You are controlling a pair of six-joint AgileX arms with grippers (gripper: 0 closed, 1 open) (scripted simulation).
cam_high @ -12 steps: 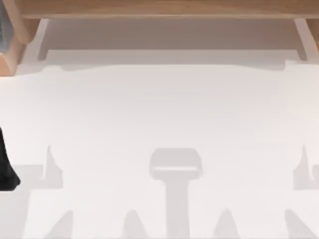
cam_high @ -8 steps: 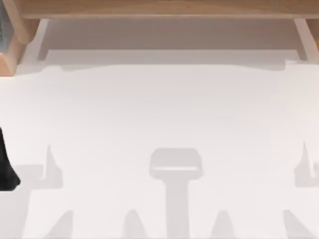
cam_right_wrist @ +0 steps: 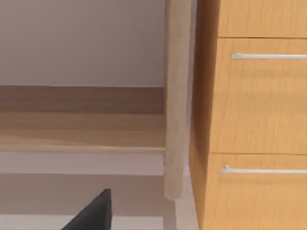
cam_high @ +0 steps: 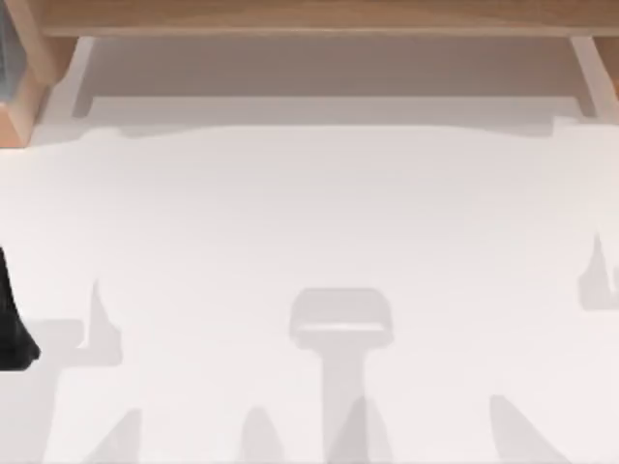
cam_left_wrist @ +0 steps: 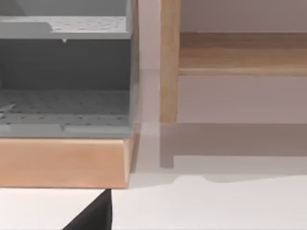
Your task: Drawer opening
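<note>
Nearest in the right wrist view, a dark finger (cam_right_wrist: pixel 93 213) of the right gripper shows at the lower edge; whether the fingers are released or clenched cannot be told. Beyond it stands a pale wooden post (cam_right_wrist: pixel 176 100) carrying a shelf (cam_right_wrist: pixel 81 132), and just past the post is the cabinet (cam_right_wrist: pixel 206 120) with three drawer fronts in view, the topmost only partly. The middle drawer (cam_right_wrist: pixel 261 100) and the lower drawer (cam_right_wrist: pixel 259 203) each carry a slim metal handle, upper handle (cam_right_wrist: pixel 268 56) and lower handle (cam_right_wrist: pixel 264 170). The fronts appear flush with the cabinet face, so the task is judged not yet begun: no handle is grasped and no drawer is pulled out. What is left is the approach, the grasp of a handle and the pull. The drawers lie ahead of the right fingers and off to one side, well apart from them, with the post between. In the left wrist view, a dark finger (cam_left_wrist: pixel 93 215) of the left gripper shows over the tabletop (cam_left_wrist: pixel 216 206), near a grey rack (cam_left_wrist: pixel 64 72) on a wooden base (cam_left_wrist: pixel 62 163); its state likewise cannot be told. In the top view, the left arm (cam_high: pixel 12 319) sits at the tabletop's left edge, parked.
</note>
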